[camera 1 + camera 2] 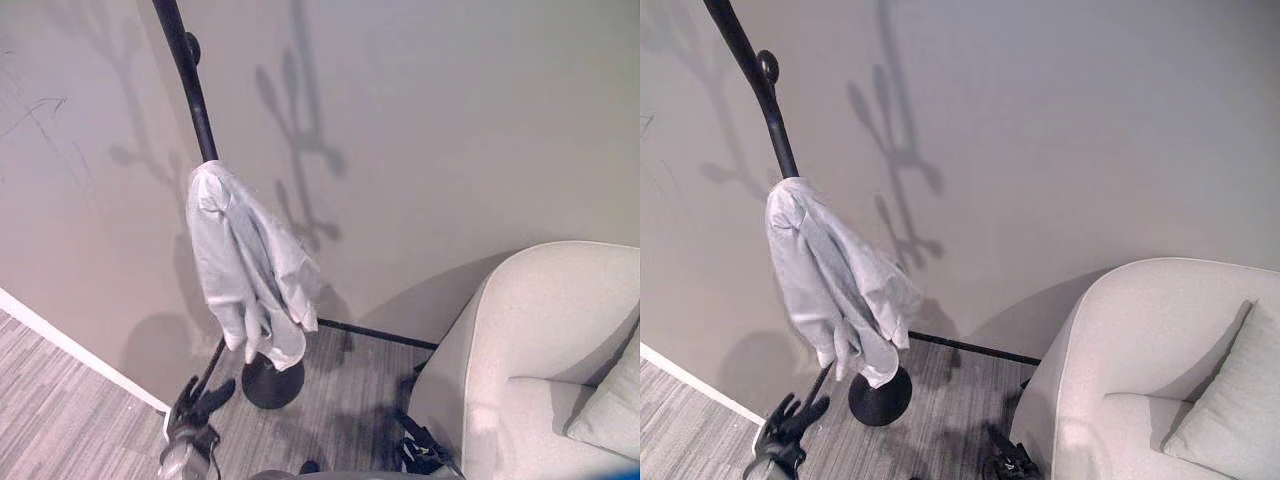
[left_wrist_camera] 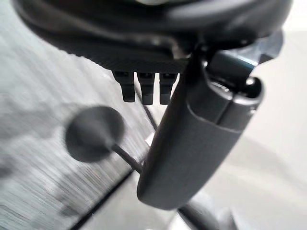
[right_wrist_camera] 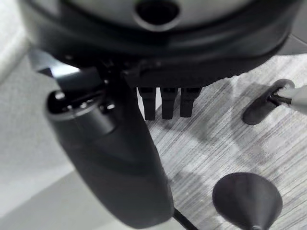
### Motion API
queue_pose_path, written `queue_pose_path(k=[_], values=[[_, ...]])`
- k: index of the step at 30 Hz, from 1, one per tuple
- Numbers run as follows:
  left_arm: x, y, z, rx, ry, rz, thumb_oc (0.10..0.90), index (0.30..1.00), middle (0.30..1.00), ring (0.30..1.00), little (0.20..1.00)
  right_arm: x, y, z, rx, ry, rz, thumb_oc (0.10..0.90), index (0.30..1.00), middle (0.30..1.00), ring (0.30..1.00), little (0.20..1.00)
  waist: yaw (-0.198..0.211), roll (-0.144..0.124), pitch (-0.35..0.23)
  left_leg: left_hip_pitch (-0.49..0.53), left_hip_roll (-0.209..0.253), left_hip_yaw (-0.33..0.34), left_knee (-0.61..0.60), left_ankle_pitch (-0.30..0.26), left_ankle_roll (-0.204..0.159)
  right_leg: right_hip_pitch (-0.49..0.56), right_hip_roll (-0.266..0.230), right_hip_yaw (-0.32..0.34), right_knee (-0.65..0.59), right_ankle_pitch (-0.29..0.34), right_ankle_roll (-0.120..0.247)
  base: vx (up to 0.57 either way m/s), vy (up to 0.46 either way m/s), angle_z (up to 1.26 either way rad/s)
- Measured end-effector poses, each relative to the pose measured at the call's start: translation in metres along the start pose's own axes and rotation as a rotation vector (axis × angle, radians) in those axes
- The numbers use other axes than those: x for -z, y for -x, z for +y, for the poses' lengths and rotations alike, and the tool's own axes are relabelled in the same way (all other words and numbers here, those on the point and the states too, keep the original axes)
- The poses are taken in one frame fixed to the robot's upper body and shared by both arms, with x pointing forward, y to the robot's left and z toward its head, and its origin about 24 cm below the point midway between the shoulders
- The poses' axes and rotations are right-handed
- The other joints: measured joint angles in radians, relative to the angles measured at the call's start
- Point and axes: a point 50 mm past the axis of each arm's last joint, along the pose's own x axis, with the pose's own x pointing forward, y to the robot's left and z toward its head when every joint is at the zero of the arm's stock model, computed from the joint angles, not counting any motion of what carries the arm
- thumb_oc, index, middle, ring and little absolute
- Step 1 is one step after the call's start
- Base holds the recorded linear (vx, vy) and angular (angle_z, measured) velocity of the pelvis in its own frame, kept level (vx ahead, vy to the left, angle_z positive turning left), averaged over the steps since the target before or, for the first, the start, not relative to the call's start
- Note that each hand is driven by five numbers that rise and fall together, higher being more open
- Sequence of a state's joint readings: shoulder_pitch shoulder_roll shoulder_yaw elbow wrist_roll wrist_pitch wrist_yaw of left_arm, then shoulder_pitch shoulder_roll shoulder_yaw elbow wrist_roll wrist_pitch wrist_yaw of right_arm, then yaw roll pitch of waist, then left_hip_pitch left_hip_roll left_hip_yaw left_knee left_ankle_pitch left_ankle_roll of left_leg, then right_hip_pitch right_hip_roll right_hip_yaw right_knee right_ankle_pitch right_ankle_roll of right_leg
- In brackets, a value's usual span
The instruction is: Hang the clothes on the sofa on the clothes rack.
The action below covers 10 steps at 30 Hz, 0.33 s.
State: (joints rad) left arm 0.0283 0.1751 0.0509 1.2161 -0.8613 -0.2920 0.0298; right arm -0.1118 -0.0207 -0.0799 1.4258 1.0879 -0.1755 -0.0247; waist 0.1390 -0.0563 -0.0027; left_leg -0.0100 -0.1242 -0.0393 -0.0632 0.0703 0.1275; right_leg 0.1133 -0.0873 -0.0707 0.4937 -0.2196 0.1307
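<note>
The left hand [image 1: 195,405], fingers straight and holding nothing, hangs low near the black metal clothes rack [image 1: 196,100]. The right hand [image 3: 110,158] is relaxed too. A pale grey shirt [image 1: 245,265] hangs on the rack, beside the beige fabric sofa [image 1: 540,350], which is partly cut off.

Clothes rack [image 1: 190,75] pole runs out of the top edge, upper pegs cut off. Garment [image 1: 245,265] covers the pole's middle stretch and the peg it hangs from; can't tell which peg. Rack base [image 1: 272,382] partly behind the garment's hem. Sofa [image 1: 545,340] cropped at right and bottom edges, cushion [image 1: 1230,410] too. Left hand [image 1: 195,408] at bottom edge, arm cut off. Base blurred in left wrist view.
</note>
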Motion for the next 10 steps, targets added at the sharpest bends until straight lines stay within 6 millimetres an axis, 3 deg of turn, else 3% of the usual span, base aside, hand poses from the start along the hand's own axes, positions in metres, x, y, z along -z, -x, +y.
queue_pose_path(k=[4, 7, 10], values=[[0.037, 0.015, 0.043, -0.173, 0.07, 0.178, 0.8, 0.9, 0.9, 0.9, 0.9, 0.006, 0.001, -0.009, 0.066, -0.125, 0.054, 0.8, 0.9, 0.9, 0.9, 0.9, 0.006, -0.013, -0.009, 0.0, -0.007, 0.0, -0.003, 0.004, -0.011, 0.054, 0.002, -0.002, -0.099, 0.003, 0.002, 0.01, -0.009, 0.02], [0.046, 0.023, 0.06, -0.259, 0.166, 0.202, 0.8, 0.9, 0.9, 0.9, 0.9, 0.014, 0.003, -0.014, 0.09, -0.152, 0.088, 0.8, 0.9, 0.9, 0.9, 0.9, 0.024, -0.027, -0.019, 0.001, -0.007, -0.002, -0.002, -0.006, -0.017, 0.057, 0.0, 0.0, -0.095, 0.001, 0.002, 0.0, 0.0, 0.0], [0.053, 0.026, 0.06, -0.263, 0.149, 0.233, 0.8, 0.9, 0.9, 0.9, 0.9, 0.019, 0.003, -0.016, 0.092, -0.12, 0.109, 0.8, 0.9, 0.9, 0.9, 0.9, 0.023, -0.034, -0.027, -0.003, -0.007, -0.001, -0.001, -0.01, -0.011, 0.044, 0.0, 0.002, -0.085, 0.001, 0.001, -0.02, -0.002, -0.02]])
